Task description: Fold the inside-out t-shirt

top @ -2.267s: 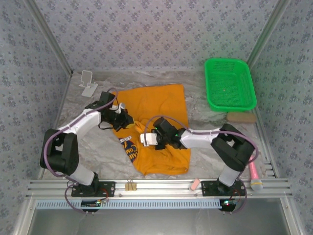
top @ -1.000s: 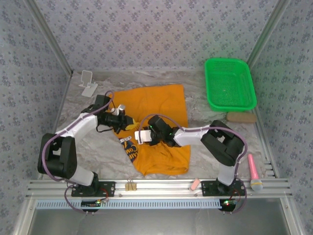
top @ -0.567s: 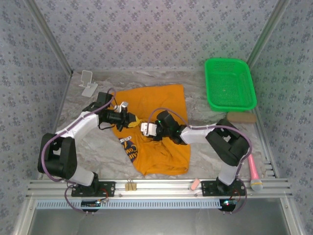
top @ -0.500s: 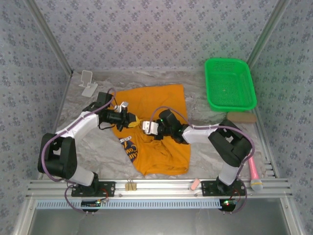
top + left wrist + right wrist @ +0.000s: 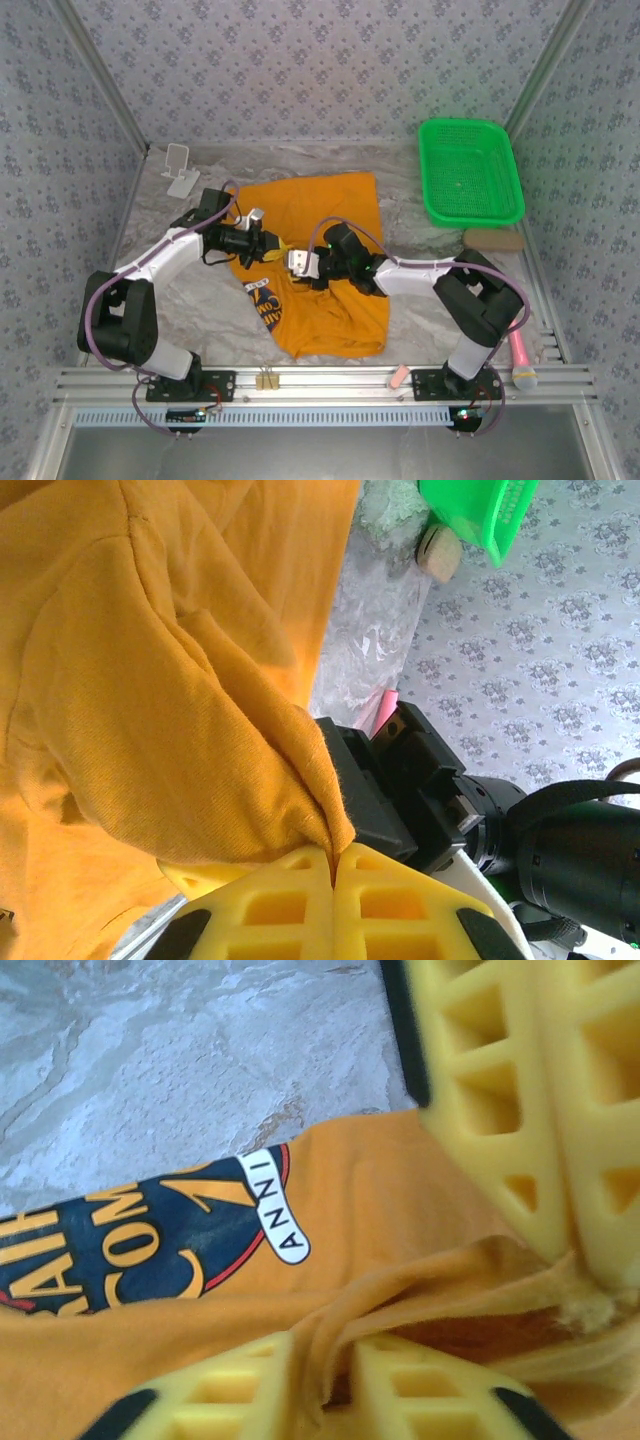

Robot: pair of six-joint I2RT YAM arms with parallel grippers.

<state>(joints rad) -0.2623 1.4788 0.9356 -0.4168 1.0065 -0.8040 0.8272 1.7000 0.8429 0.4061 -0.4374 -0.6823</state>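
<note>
- Bunching at the front is the first worry. The t-shirt point(image 5: 330, 320) lies in the middle of the table point(image 5: 215, 310), rumpled, with its near hem toward 6 o'clock. The dark lettered print point(image 5: 264, 303) shows at its 7 o'clock edge. A pull from the middle could drag that loose near half into a heap instead of a flat fold.
- The right claw point(image 5: 322, 1365), just past the print, is pinching a raised ridge of the orange cloth between its yellow fingers. The ridge looks thin, so it might slip out on a lift. The pinch might also have caught two layers, and then both would come up together.
- The left claw point(image 5: 332, 855), a touch further on toward 11 o'clock, is pressed together on a fold of the same cloth. The two claws sit almost touching. If they pull apart unevenly, the cloth between them could twist. If they crowd any closer, the fingers could knock.
- I can't tell which part of the t-shirt either claw holds, sleeve or body, so turning the wrong layer is a real risk.
- The green basket point(image 5: 470, 170) at 2 o'clock and the white stand point(image 5: 180, 170) at 11 o'clock sit well apart from the t-shirt. Only a wide swing would reach them.
</note>
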